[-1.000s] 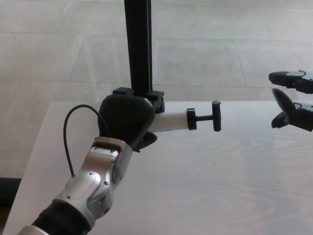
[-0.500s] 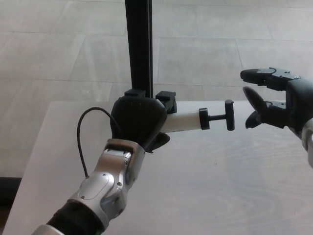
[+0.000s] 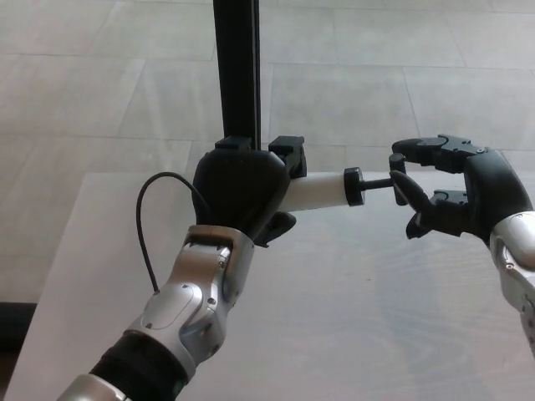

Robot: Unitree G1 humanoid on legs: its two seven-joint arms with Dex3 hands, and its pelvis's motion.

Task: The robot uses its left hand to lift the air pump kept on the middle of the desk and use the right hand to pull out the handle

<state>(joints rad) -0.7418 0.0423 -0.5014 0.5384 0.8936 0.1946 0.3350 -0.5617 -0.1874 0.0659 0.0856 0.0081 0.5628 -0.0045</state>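
The left hand (image 3: 241,194) is closed around the body of the air pump (image 3: 316,191) and holds it raised above the desk (image 3: 359,326), roughly level, with the white barrel pointing toward the robot's right. A black collar caps the barrel's end, and a thin rod runs from it to the handle (image 3: 397,177), which is partly hidden by the right hand's fingertips. A black hose (image 3: 150,219) loops out from behind the left hand and curves down beside the silver forearm.

The right hand (image 3: 451,190) is at the handle with its fingers curled but spread: the upper fingers (image 3: 435,149) arch over the handle's end, and the thumb sits just below it. Whether they press on the handle cannot be told; no firm grasp is visible.

A black upright post (image 3: 237,71) stands behind the pump at the far edge of the desk. Pale floor tiles (image 3: 351,75) lie beyond.
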